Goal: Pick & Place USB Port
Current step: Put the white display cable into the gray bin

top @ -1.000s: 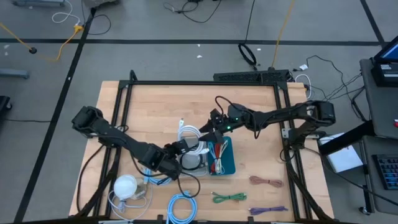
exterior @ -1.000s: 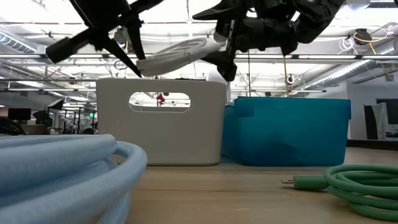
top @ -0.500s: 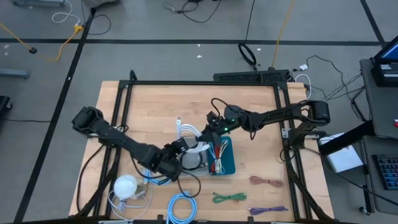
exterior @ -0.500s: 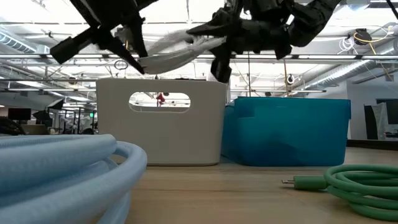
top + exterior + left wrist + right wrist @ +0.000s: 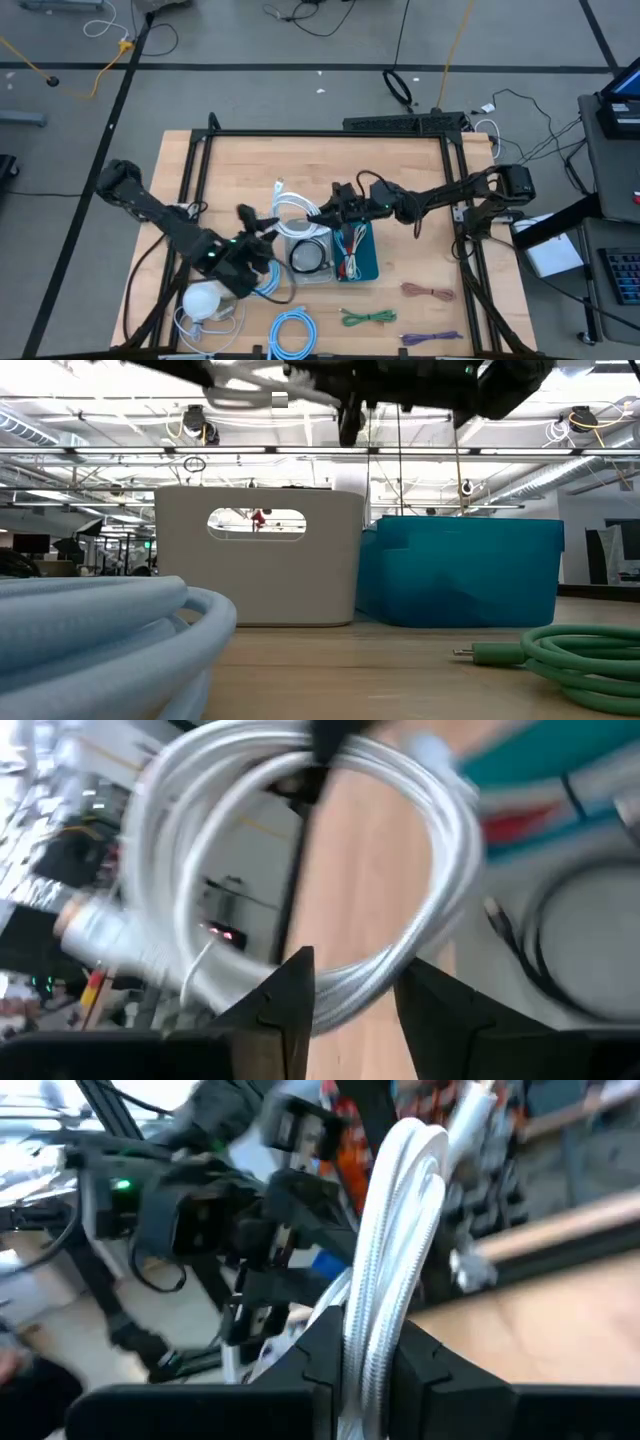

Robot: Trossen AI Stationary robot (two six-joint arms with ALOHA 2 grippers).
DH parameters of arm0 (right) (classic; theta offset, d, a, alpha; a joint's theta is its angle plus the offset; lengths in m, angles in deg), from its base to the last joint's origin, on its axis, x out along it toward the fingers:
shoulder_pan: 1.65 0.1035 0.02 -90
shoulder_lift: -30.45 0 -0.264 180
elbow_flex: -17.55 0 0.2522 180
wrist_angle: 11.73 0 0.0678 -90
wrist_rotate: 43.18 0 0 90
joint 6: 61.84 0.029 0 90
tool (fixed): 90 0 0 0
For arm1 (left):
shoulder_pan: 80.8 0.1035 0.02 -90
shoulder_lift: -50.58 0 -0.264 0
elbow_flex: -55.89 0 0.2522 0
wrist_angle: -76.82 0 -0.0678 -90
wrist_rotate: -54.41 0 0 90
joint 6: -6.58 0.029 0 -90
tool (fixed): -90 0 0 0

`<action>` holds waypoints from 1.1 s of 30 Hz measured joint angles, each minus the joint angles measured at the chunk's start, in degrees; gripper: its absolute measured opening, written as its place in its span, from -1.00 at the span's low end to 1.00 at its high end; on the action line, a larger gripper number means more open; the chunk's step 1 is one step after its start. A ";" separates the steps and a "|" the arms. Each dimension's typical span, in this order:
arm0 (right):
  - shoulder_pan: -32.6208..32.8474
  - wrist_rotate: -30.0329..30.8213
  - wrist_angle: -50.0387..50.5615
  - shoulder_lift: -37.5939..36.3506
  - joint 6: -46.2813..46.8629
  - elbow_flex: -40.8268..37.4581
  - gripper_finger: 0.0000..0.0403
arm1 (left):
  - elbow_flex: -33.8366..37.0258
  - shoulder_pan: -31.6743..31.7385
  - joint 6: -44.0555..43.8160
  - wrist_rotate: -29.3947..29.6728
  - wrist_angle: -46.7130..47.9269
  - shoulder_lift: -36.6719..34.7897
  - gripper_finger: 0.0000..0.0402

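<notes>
Your right gripper clamps the coiled white USB cable above the pale wooden table; your left gripper, fingers parted, sits beside that cable, under bright ceiling lights.

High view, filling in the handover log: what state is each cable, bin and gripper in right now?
White cable: coiled, lifted off the table, held.
Right gripper: shut on white cable.
Left gripper: open, beside the coil.
White bin: upright, holds a black cable.
Teal bin: upright, holds cables.
Green cable: coiled, lying on table.
</notes>
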 joint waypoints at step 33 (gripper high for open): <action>25.62 58.13 -23.45 -0.85 11.74 -9.61 -0.86 | 34.93 1.95 -5.41 1.43 -55.79 -27.04 -0.32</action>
